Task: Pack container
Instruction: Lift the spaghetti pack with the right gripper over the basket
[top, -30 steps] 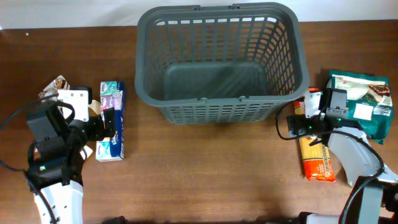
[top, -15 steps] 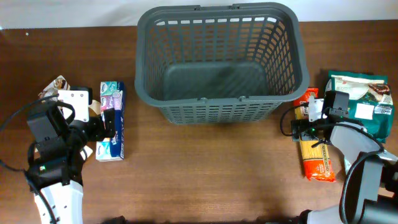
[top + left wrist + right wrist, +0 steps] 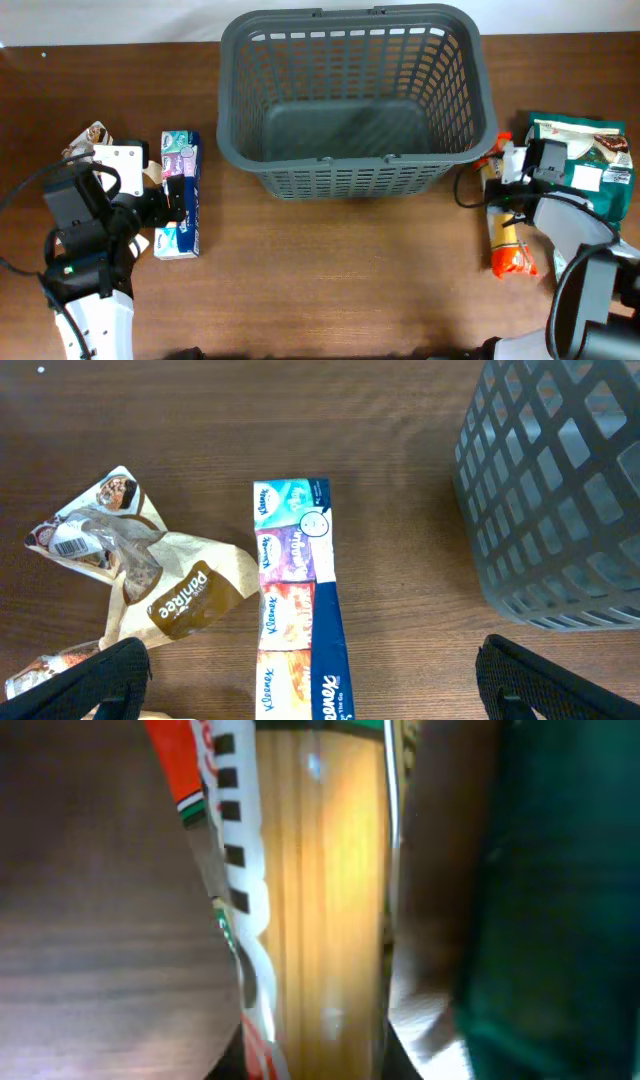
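Desk [image 3: 330, 280] – brown wood, carries everything. Basket [image 3: 350, 180] sits centre-far, upright, nothing in it. Green bag [image 3: 590, 165] lies flat at far right, just beside the pasta [image 3: 507, 235]. Pasta is a long packet running near-to-far, its far end close to the basket's right corner and its middle under the right claw [image 3: 502, 182]. Tissues [image 3: 180, 150] – a long multipack at left, well apart from the basket, with a crumpled brown snack bag [image 3: 170, 595] touching its left side.

Left claw [image 3: 173, 200]: spread wide, over the near part of the tissues, holding nothing. Right claw: down on the pasta's middle; the wrist view is filled by the packet and the fingers are not clear, but it has closed on it.

Step in hand is probably gripping the pasta to go in first. To do it well: clamp across the narrow width, not the length. Hold it near the middle, because an end grip lets the long packet droop and swing. Lift it well above the rim before moving over, keep clear of the green bag, then lay it along the base.
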`<state>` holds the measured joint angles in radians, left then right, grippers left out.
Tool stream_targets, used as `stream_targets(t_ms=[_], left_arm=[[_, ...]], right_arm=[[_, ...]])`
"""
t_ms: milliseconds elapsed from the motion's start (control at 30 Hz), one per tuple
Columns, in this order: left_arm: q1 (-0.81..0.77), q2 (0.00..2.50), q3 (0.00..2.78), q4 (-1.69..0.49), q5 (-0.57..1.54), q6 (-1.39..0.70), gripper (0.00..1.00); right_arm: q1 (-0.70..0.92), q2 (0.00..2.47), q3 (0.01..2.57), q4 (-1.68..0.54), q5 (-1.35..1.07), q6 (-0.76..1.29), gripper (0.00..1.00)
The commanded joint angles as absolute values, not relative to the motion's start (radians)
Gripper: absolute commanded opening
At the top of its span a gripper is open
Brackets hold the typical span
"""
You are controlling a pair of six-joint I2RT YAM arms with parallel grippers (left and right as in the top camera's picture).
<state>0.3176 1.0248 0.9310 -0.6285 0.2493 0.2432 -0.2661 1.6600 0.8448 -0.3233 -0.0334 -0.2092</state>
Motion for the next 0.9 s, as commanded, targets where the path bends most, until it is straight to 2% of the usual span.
stream_targets(t_ms=[0,300,600,867], left_arm=[[0.324,1.028,0.931,-0.629,0.239,0.241,0.99],[0.324,1.028,0.931,-0.629,0.239,0.241,0.99],[0.324,1.028,0.931,-0.629,0.239,0.241,0.99],[0.324,1.028,0.931,-0.629,0.239,0.241,0.99]], right_arm=[[-0.265,1.729,0.804,-0.344,0.005,-0.208,0.04],[-0.263,1.64,0.865,-0.358,0.005,-0.208,0.04],[-0.262,1.425,1.166,-0.389,0.004,-0.208,0.04],[-0.262,1.346,1.453,-0.444,0.005,-0.207,0.04]])
